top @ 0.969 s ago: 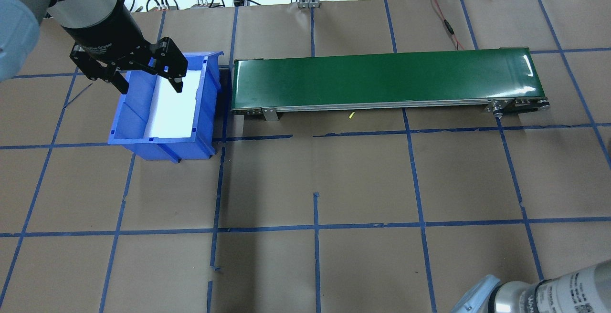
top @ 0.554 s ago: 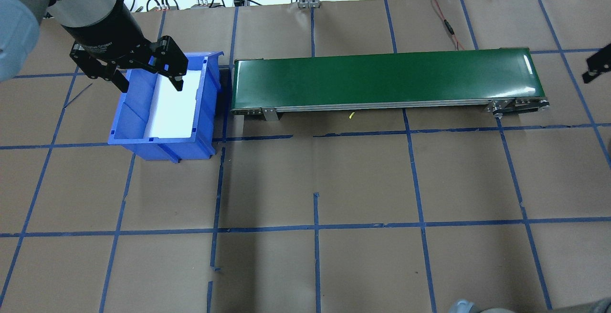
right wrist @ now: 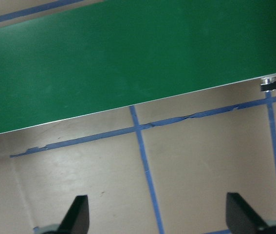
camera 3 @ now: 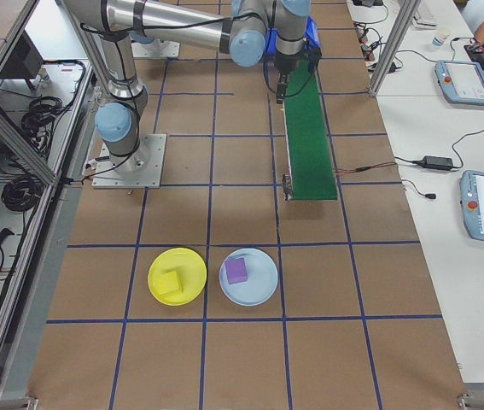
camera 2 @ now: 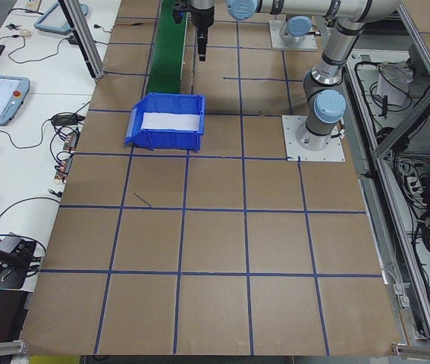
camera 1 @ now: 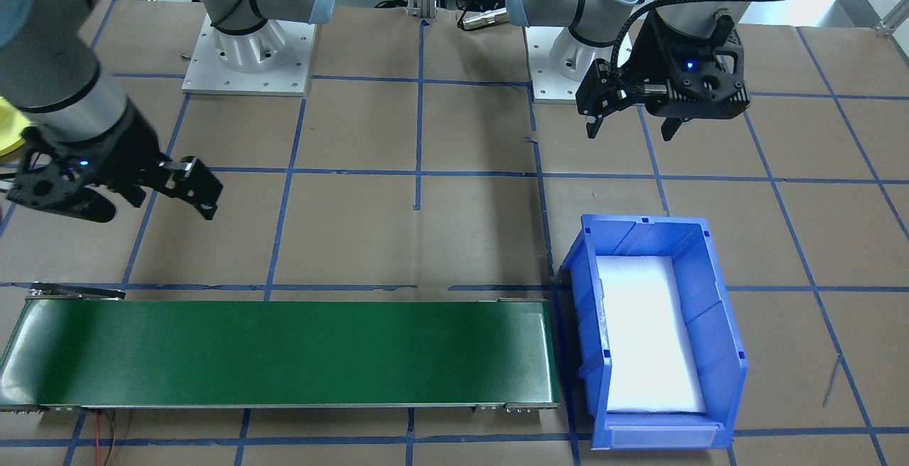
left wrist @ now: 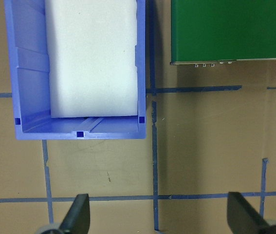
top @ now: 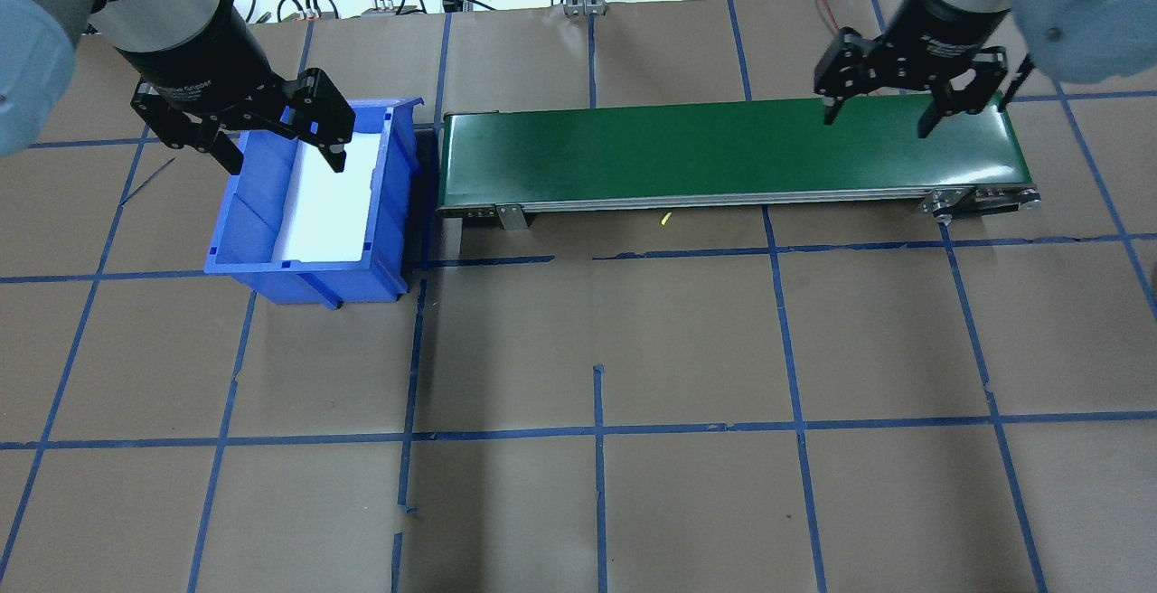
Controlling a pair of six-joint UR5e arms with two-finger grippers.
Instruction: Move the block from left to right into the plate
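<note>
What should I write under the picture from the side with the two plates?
Yellow block on yellow plate, purple block on blue plate, conveyor beyond.

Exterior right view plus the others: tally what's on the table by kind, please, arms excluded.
Plates: 2, yellow plate and light blue plate
Blocks: 2, yellow block and purple block, one on each plate
Bins: 1, blue bin
Conveyors: 1, green conveyor
Total: 6
</note>
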